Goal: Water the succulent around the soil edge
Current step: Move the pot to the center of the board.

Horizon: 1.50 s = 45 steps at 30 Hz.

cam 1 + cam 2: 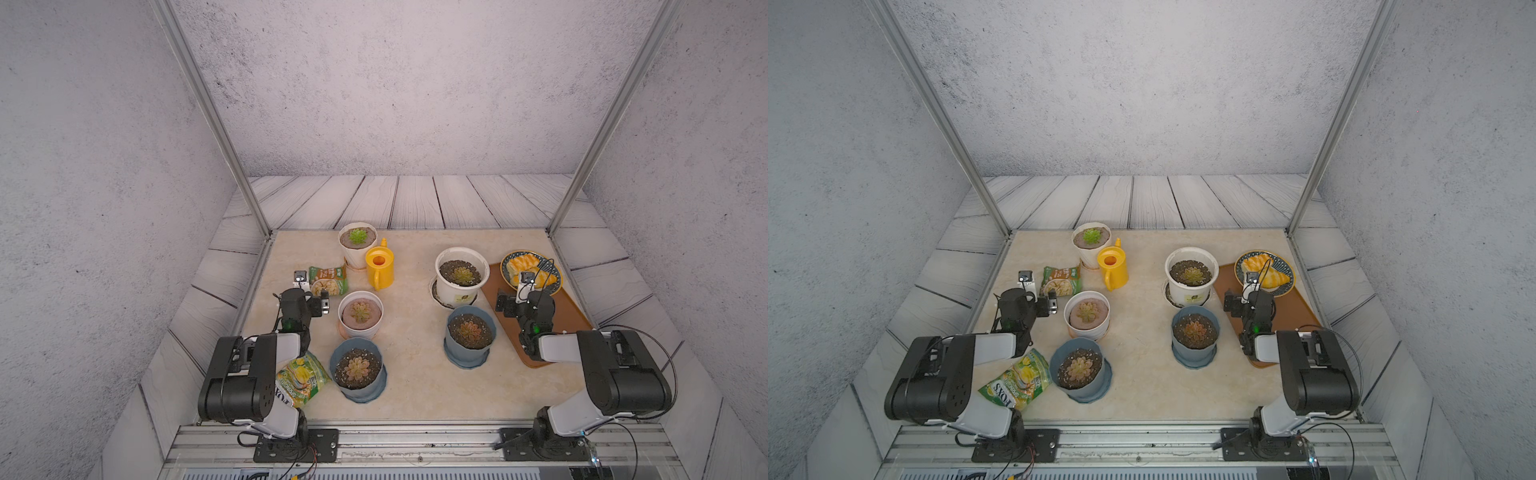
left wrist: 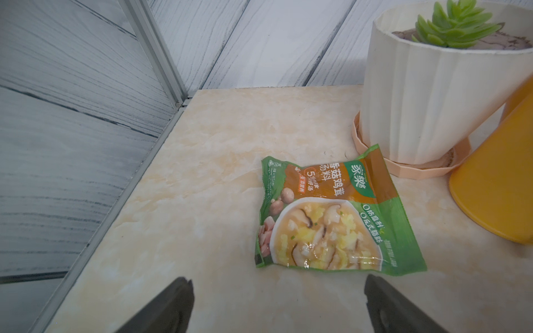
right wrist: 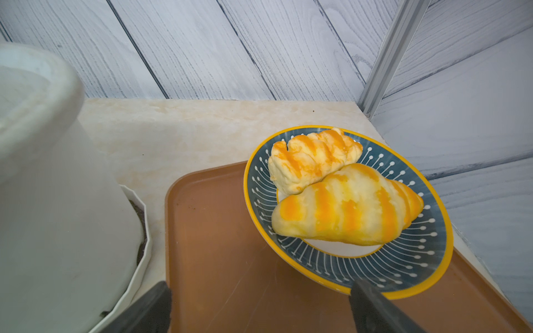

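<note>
The left wrist view lets us read the soup packet (image 2: 331, 213) and see the left tool (image 2: 278, 281), jaws wide apart and empty over the worktop (image 2: 202, 173). There the yellow watering can (image 2: 496, 184) is cut off to a slice at the right edge. The right wrist view shows the right tool (image 3: 261, 285), also wide open and empty, above a brown tray (image 3: 230, 259) well right of the can. In both top views the whole can shows: upright, unheld, just beside the ribbed pot (image 1: 353, 253) of a green succulent (image 1: 357, 236). A sweets bag (image 1: 305, 378), nearer us than the can, lies partly under the left arm (image 1: 249, 374). We count five potted succulents, two packets, one plate (image 3: 403, 259), two bread rolls (image 3: 346, 207).
</note>
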Each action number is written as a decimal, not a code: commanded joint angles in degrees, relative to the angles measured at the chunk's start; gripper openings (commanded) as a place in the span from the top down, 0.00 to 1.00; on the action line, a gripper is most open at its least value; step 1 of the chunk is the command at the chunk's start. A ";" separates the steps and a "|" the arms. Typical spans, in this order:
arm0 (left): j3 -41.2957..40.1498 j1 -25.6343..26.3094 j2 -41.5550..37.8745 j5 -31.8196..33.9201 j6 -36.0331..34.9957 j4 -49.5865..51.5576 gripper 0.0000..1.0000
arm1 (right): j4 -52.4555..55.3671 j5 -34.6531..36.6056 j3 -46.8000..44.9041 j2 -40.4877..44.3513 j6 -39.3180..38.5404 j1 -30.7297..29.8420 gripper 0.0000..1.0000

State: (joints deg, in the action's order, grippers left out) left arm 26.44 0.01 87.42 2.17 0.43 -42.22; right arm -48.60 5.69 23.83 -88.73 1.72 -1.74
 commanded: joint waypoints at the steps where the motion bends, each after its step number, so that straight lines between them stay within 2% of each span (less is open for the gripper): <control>1: 0.81 -0.44 0.18 -0.59 0.50 0.40 0.02 | -1.15 -0.03 0.15 -1.11 -0.02 0.16 0.00; 3: 0.81 -0.45 0.17 -0.59 0.40 0.39 0.02 | -3.44 0.88 -1.29 -0.59 -0.06 -0.13 0.00; 5: 0.76 -0.41 0.19 -0.58 0.45 0.40 0.02 | -5.62 5.10 -2.90 0.96 1.83 -0.17 0.00; 7: 0.67 -0.31 0.08 -0.51 0.45 0.29 0.02 | -1.54 10.11 -2.92 5.19 3.55 -0.03 0.00; 9: 0.76 -0.34 0.12 -0.13 0.51 0.30 0.02 | 8.63 13.33 -0.02 10.50 4.68 -0.11 0.00; 12: 2.03 -0.28 -2.08 -1.50 -0.17 4.29 0.02 | 24.54 18.71 5.25 17.79 10.91 -0.17 0.00; 14: 3.24 -0.15 -5.70 -0.01 0.41 10.22 0.02 | 36.99 18.43 9.24 22.90 14.64 -0.20 0.00; 19: 4.99 -0.01 -13.52 4.16 4.41 18.13 0.02 | 56.12 12.84 15.48 32.93 20.52 -1.05 0.00; 21: 6.58 0.21 -16.37 8.20 13.32 22.50 0.02 | 59.44 8.70 15.93 37.15 21.36 -2.14 0.00; 23: 9.47 0.25 -18.65 11.92 26.63 31.42 0.02 | 61.40 5.24 15.65 41.27 21.83 -3.45 0.00; 25: 12.68 0.17 -20.16 13.01 35.61 40.04 0.02 | 63.44 2.34 15.76 44.33 22.26 -4.58 0.00; 27: 15.72 0.10 -21.76 13.25 41.70 48.46 0.02 | 65.24 -0.20 16.04 46.80 22.32 -6.19 0.00; 29: 15.47 -0.23 -23.31 9.55 44.41 48.41 0.02 | 66.56 -2.26 15.92 49.01 21.98 -8.79 0.00; 32: 12.30 -0.31 -23.87 2.07 45.09 38.19 0.02 | 66.43 -3.24 14.07 51.56 21.59 -12.95 0.00; 33: 13.15 -0.32 -23.03 1.05 45.94 37.66 0.02 | 65.56 -2.96 13.21 52.09 21.60 -14.12 0.00; 34: 15.07 -0.31 -21.34 -0.17 46.37 38.70 0.04 | 63.65 -2.40 11.89 52.50 21.49 -15.52 0.00; 38: 25.40 -0.30 -12.14 -7.87 43.85 42.29 0.22 | 61.19 1.23 10.39 51.70 20.62 -19.62 0.00; 41: 32.94 -0.34 -5.23 -12.94 43.19 43.79 0.26 | 61.36 1.03 11.13 50.79 20.26 -21.07 0.00; 45: 44.52 -0.30 4.02 -16.57 40.36 49.46 0.29 | 61.27 -0.17 11.63 50.23 19.58 -22.40 0.03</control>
State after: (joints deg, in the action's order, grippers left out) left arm 64.95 0.01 87.72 -8.88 43.31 2.57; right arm 13.67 5.28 34.48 -38.33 22.11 -23.35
